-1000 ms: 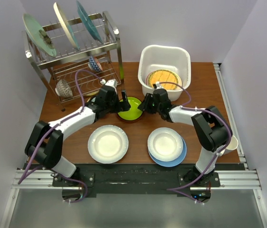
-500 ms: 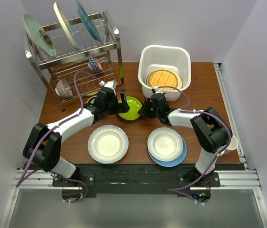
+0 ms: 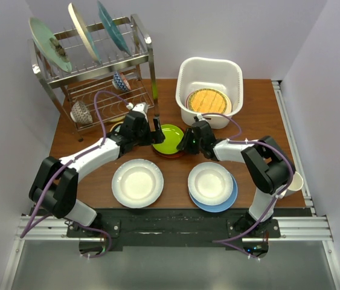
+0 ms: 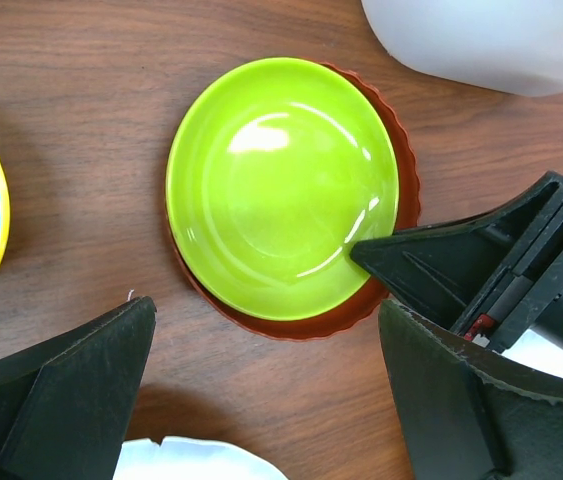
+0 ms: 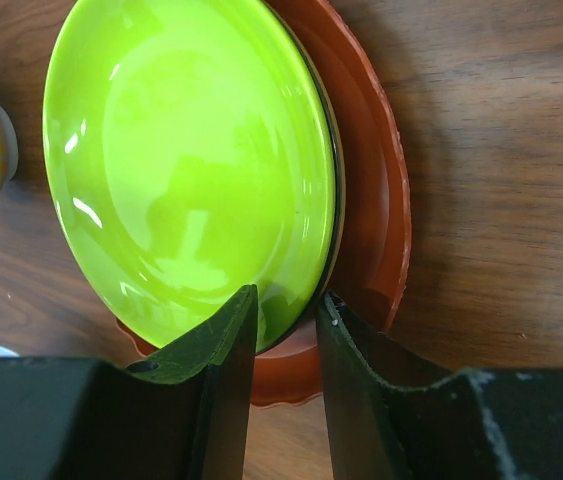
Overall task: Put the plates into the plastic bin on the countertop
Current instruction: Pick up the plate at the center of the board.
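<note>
The right gripper (image 5: 283, 325) has been sliding in; its narrow jaws are now straddling the lime green plate's (image 5: 186, 165) rim, while the left gripper's (image 4: 261, 400) wide jaws are hovering beside it.

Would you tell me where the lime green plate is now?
The lime green plate sits mid-table on a brown plate, just near-left of the white bin, between both pincers.
</note>
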Controlling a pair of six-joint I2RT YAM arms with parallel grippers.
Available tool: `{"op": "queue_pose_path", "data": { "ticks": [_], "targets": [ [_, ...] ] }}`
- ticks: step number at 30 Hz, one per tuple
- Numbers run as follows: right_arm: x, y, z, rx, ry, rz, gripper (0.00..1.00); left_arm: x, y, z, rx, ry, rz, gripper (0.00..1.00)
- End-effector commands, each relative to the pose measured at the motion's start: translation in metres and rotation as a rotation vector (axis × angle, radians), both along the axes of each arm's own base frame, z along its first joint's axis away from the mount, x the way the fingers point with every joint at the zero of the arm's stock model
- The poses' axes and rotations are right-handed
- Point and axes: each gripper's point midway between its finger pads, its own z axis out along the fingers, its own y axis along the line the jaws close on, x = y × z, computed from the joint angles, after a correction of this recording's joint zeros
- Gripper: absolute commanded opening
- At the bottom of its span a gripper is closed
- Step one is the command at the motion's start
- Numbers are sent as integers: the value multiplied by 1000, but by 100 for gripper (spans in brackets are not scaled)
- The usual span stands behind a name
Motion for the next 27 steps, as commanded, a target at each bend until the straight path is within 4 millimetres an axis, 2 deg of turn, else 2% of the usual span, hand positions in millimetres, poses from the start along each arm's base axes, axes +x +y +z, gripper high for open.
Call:
{"op": "queue_pose_path", "data": {
  "ticks": [1, 5, 7, 8, 11, 20, 26, 27],
  "targets": [
    [-21, -14, -44, -68, 120, -20, 34, 4, 1, 9, -13, -45, -9, 98],
    [-22, -9, -55, -19, 134, -41, 31, 3, 2, 8, -8, -43, -8, 98],
    [-21, -8, -58, -13, 138, -44, 23, 2, 4, 8, -3, -46, -3, 98],
    [-20, -7, -57, -9, 135, -42, 14, 2, 4, 9, -5, -48, -3, 98],
    [-20, -8, -53, -7, 126, -45, 2, 1, 5, 6, 2, -43, -1, 98],
    [-22, -17, -25, -18, 73, -58, 0, -3, 8, 10, -6, -53, 8, 98],
    [-21, -13, -4, 18, 45, -52, 0, -8, 19, 26, -21, -101, 52, 98],
    [-21, -13, -1, 21, 42, -51, 0, -9, 20, 35, -36, -125, 55, 98]
  ]
}}
